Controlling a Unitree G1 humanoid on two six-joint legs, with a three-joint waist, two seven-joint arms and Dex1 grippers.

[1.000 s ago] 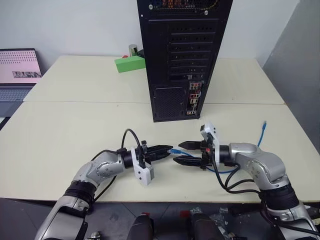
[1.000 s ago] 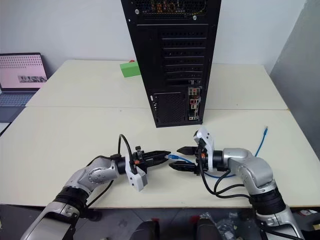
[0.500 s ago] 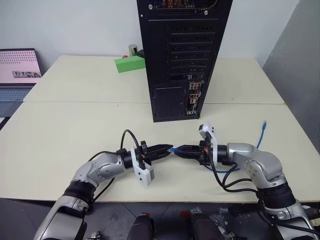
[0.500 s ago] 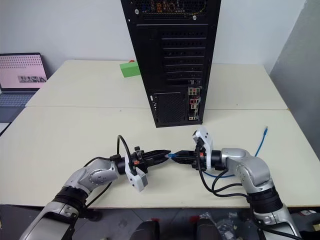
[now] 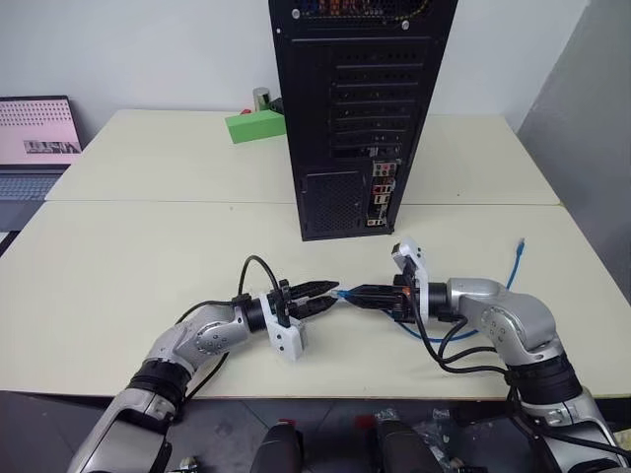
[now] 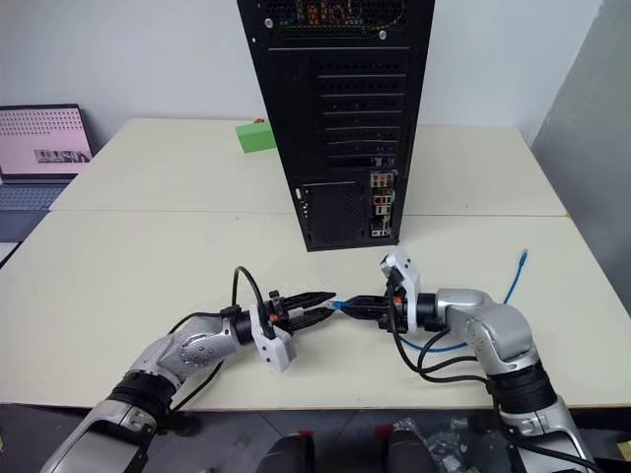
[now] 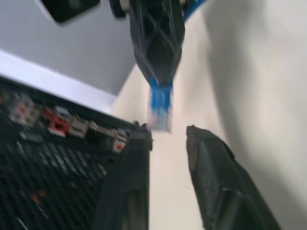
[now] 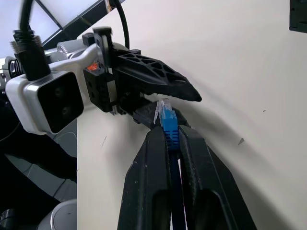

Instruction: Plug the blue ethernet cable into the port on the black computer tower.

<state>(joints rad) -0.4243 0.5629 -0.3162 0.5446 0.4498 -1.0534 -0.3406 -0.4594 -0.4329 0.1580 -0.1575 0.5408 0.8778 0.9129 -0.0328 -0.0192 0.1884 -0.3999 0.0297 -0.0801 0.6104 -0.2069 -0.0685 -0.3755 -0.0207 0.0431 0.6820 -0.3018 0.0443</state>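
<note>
Pale cream counter (image 5: 148, 246) carries the whole setup. From my station I note these changes from a second ago: my left tool (image 5: 326, 295), then clamped on the plug of the blue ethernet cable (image 5: 342, 294), now stands with its fingers parted and the plug between their tips, apparently not pinched. My right tool (image 5: 351, 295), wide apart a second ago, has closed on the cable just behind that plug; the right wrist view confirms the plug (image 8: 167, 120) protruding from between its two shut fingers (image 8: 148, 163).

Left to right: a laptop (image 5: 35, 138) sits at the far left edge with its screen lit. A green block (image 5: 255, 125) lies on the far counter, just left of the black computer tower (image 5: 360, 108). The tower stands upright at centre rear, its back panel facing me with slot covers, a vent grille and a strip of coloured connectors (image 5: 381, 197) low on its right side. I see no containers to report.

Both tools meet tip to tip in front of the tower, well short of the connectors. Behind the right tool the cable loops along the counter, and its far plug (image 5: 522, 241) lies near the right edge.
</note>
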